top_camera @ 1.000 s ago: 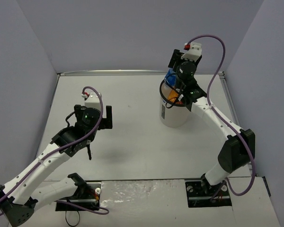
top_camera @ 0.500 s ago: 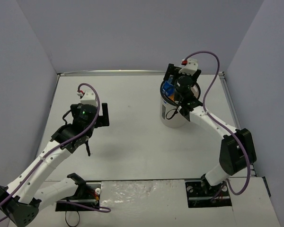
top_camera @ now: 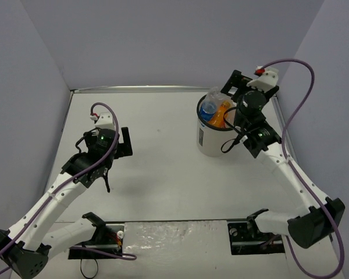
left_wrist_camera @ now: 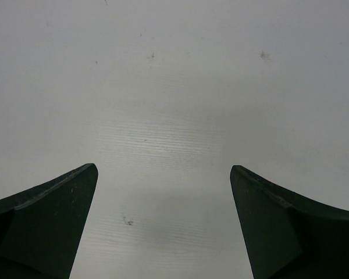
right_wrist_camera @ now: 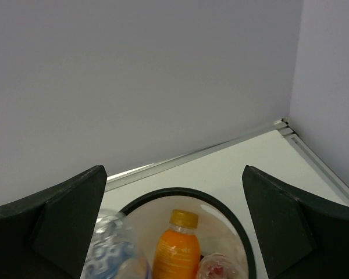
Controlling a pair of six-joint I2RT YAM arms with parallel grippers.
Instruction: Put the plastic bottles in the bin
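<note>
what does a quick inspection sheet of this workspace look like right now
surface: white table, faint scuffs
job's things: bin upright at far right; orange bottle, blue-labelled bottle and clear bottle with red at its top inside it; no bottle seen on the table
clutter: nothing seen
hands: left hand open, empty, over the table; right hand open, empty, above the bin
cables: left purple cable and right purple cable looped on the arms
surroundings: grey walls

This is a robotics lab test cell. A bare white counter is boxed in by plain pale lilac walls across the top and both sides of the frame. Two white robot arms, the left arm and the right arm, are bolted along the bottom edge and trail purple cables.
</note>
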